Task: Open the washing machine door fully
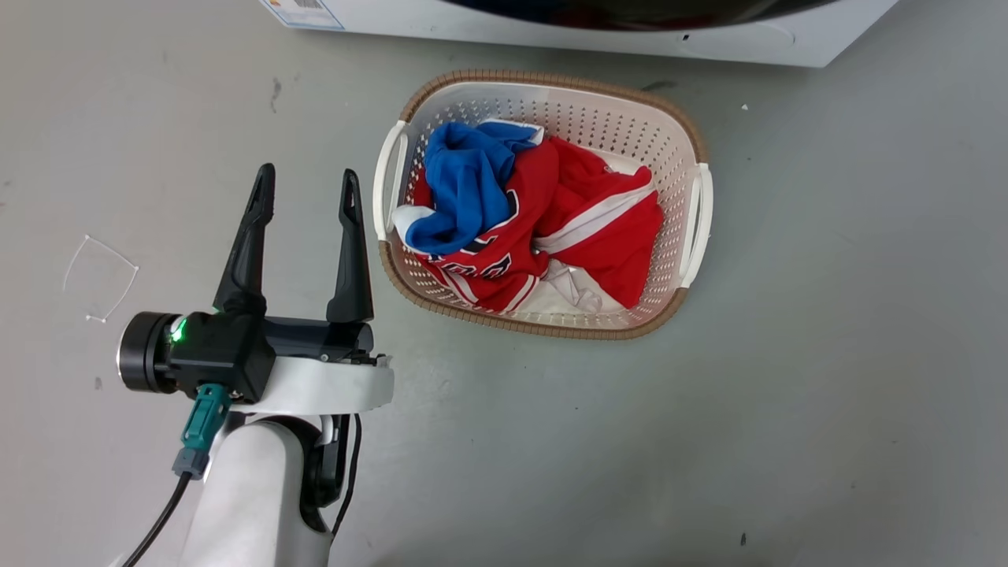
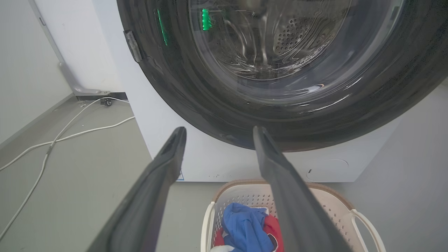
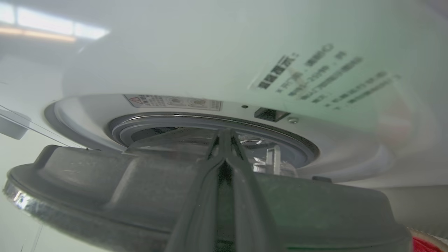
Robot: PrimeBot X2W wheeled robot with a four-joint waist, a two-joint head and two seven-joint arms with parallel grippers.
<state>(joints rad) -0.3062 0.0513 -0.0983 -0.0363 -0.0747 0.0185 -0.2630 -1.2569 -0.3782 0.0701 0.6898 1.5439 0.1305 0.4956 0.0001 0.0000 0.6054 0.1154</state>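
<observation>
The washing machine (image 2: 217, 164) is a white box whose lower front runs along the top of the head view (image 1: 748, 39). Its door (image 2: 196, 105) is a glossy black ring around a clear glass bowl. In the right wrist view the door's grey inner side (image 3: 105, 189) stands a little off the machine front (image 3: 210, 52), showing the grey gasket (image 3: 210, 120) and a latch hole. My right gripper (image 3: 225, 134) is shut, its fingers lying across the door's inner rim in that gap. My left gripper (image 1: 309, 173) hangs open over the floor, short of the door (image 2: 219, 129).
A white laundry basket (image 1: 551, 83) with blue and red clothes stands on the grey floor just before the machine, to the right of my left gripper. White cables (image 2: 70, 134) trail on the floor left of the machine, beside a wall.
</observation>
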